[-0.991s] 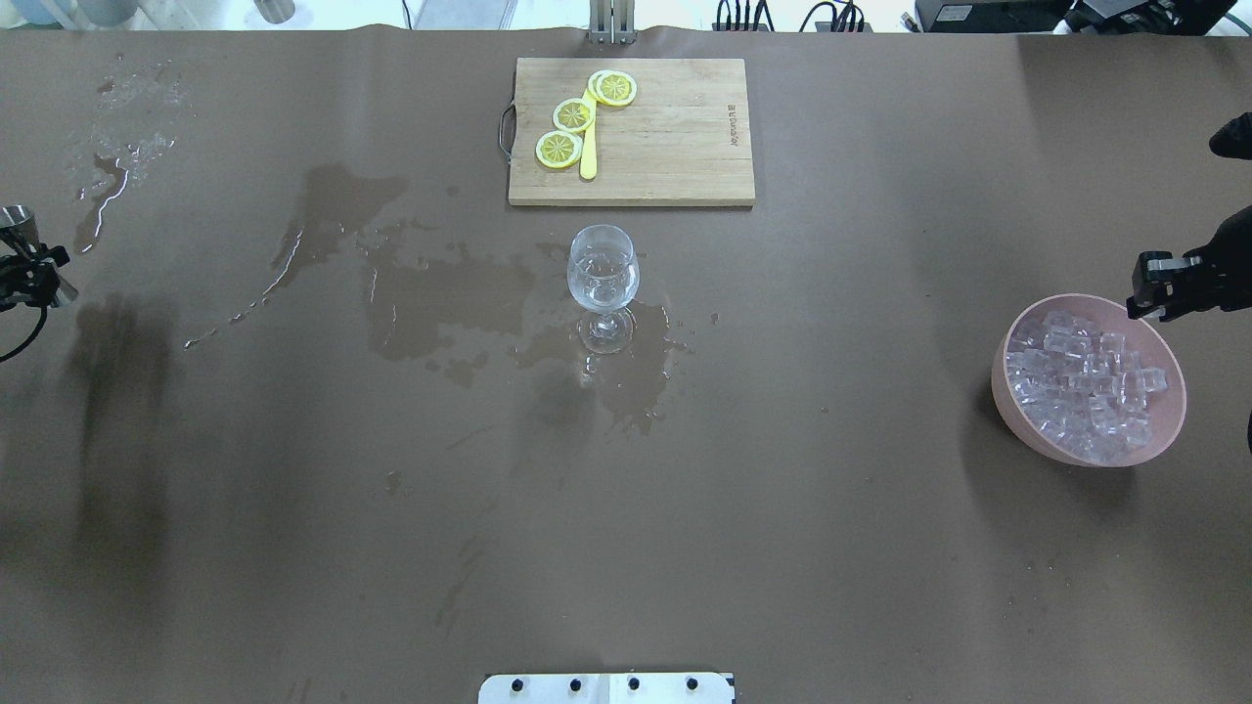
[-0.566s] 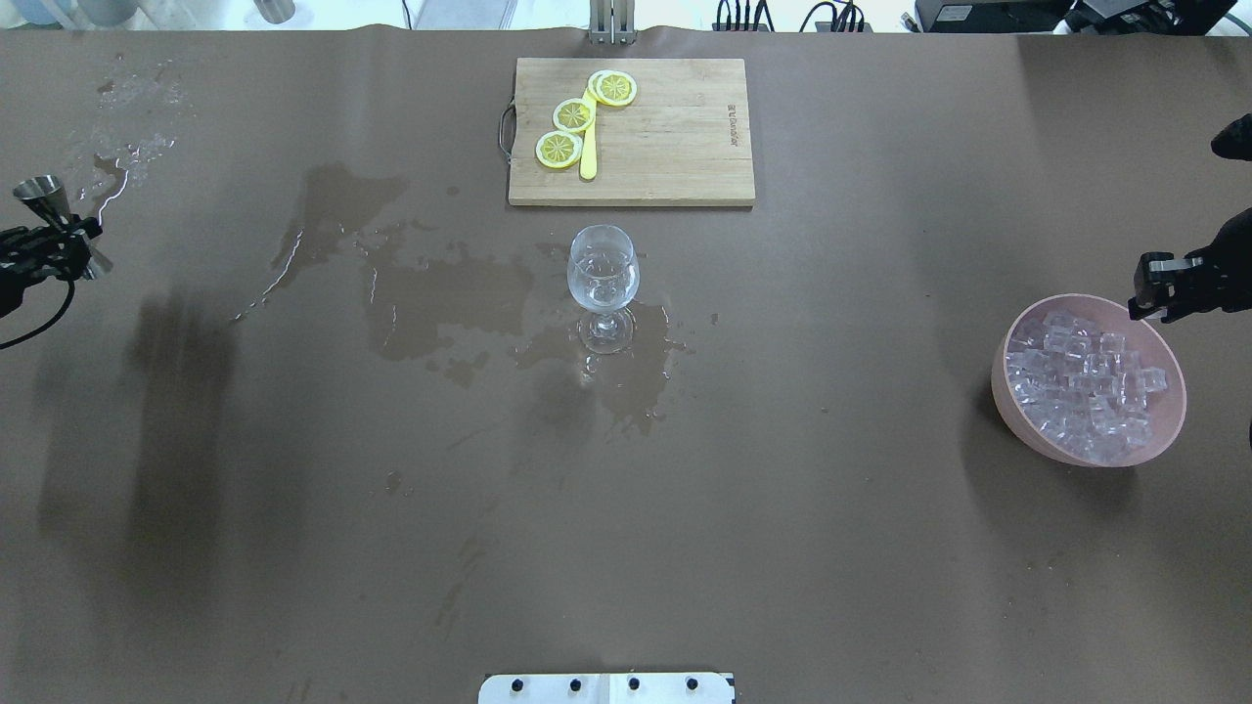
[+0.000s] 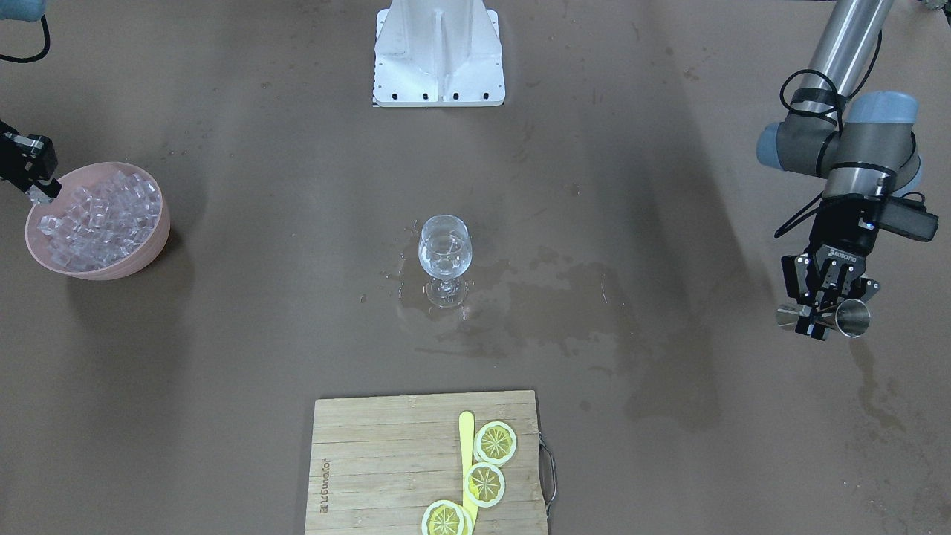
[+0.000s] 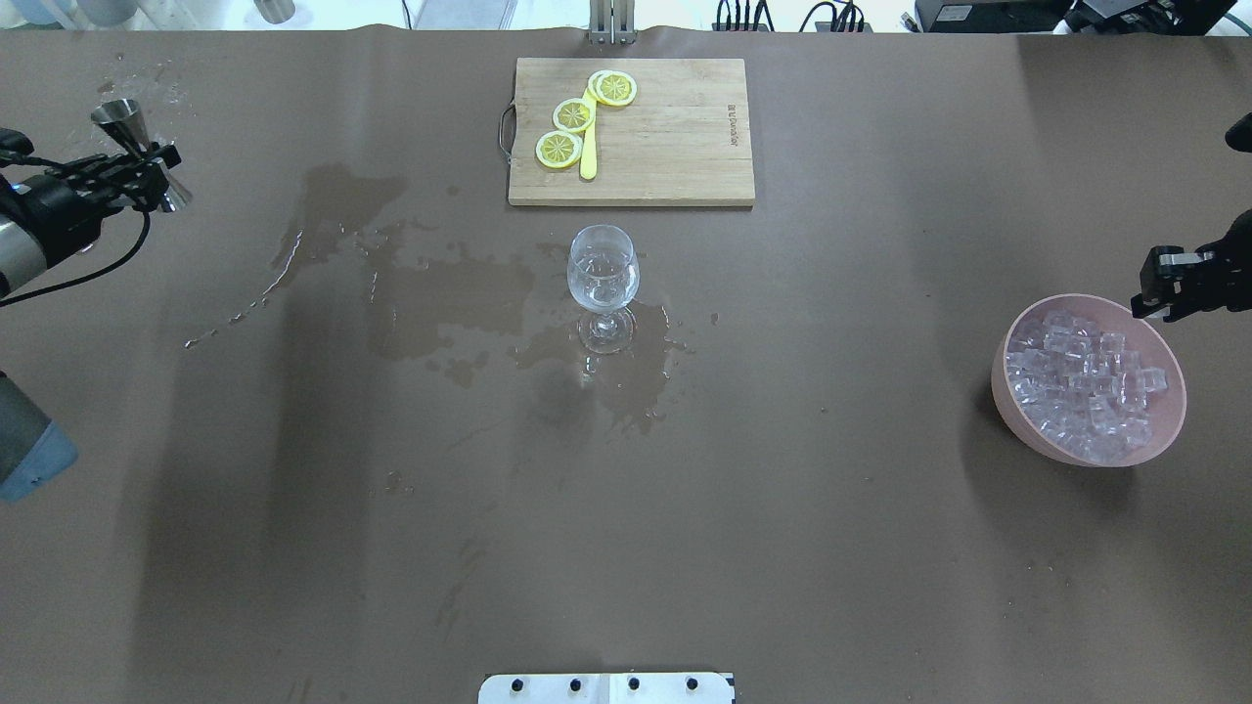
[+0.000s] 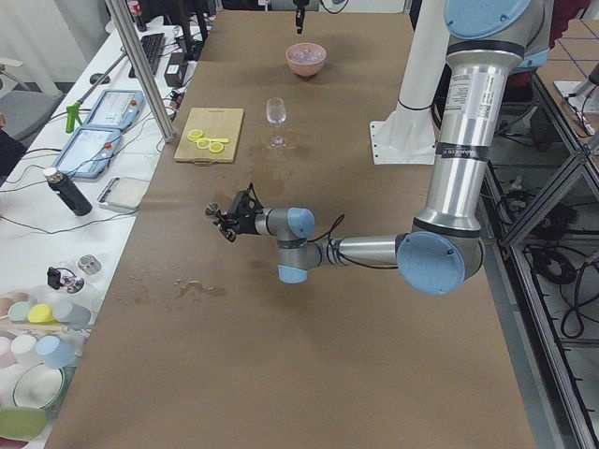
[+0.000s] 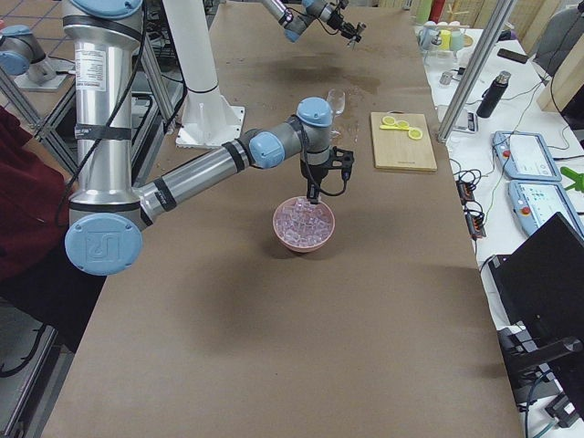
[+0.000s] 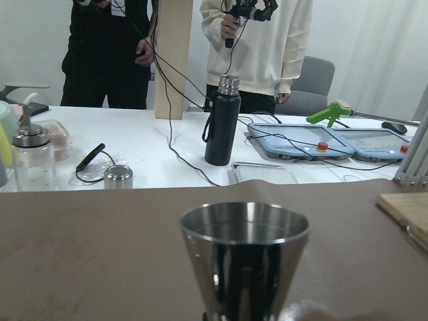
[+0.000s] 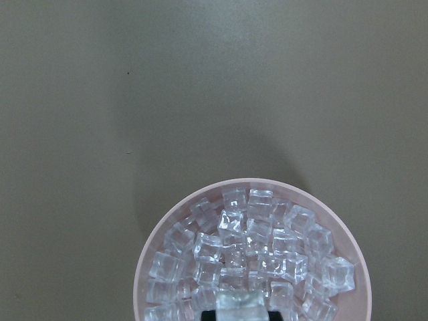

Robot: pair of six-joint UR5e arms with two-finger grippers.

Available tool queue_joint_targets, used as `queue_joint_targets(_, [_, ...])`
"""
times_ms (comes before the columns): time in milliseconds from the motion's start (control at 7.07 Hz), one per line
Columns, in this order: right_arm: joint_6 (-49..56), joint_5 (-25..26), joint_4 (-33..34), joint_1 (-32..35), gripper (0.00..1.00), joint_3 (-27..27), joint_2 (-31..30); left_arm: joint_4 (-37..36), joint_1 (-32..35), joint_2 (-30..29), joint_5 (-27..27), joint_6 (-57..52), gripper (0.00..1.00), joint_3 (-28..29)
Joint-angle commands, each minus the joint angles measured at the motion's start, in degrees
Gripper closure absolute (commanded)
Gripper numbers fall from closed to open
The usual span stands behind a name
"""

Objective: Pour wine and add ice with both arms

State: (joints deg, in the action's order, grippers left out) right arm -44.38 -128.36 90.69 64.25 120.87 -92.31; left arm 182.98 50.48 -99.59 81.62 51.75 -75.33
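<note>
My left gripper point(image 4: 139, 168) is shut on the waist of a steel jigger point(image 4: 125, 119), held above the table's far left; it also shows in the front view point(image 3: 854, 318) and fills the left wrist view point(image 7: 244, 257). A wine glass point(image 4: 603, 274) stands mid-table with a little clear wine point(image 3: 444, 256) in it. A pink bowl point(image 4: 1007, 391) at the right holds many ice cubes point(image 4: 1086, 381). My right gripper point(image 4: 1159, 288) hangs over the bowl's far rim. In the right wrist view a cube point(image 8: 241, 306) sits between its fingers above the heap point(image 8: 254, 247).
A wooden cutting board point(image 4: 675, 132) with lemon slices point(image 4: 573, 114) and a yellow knife lies behind the glass. Dark wet stains point(image 4: 440, 293) spread left of the glass. The white base point(image 3: 438, 56) is at the near edge. Operators and a black bottle point(image 7: 222, 120) are beyond the table's edge.
My left gripper has carried the jigger farther from the robot and toward the table's middle. The right gripper has barely moved by the bowl.
</note>
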Motion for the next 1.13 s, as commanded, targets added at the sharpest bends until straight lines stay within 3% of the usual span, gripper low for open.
queue_joint_targets(0, [0.17, -0.92, 0.01, 1.23, 0.96, 0.16, -0.06, -3.15, -0.38, -4.19, 0.21, -0.15, 1.0, -3.15])
queue_joint_targets(708, [0.7, -1.01, 0.28, 2.29, 0.97, 0.07, 0.73, -12.97, -6.96, -13.43, -0.58, -0.42, 1.0, -7.18])
queue_joint_targets(991, [0.7, -1.36, 0.28, 2.73, 0.97, 0.16, 1.52, -13.35, -8.89, -14.49, -0.76, -5.47, 1.0, -9.13])
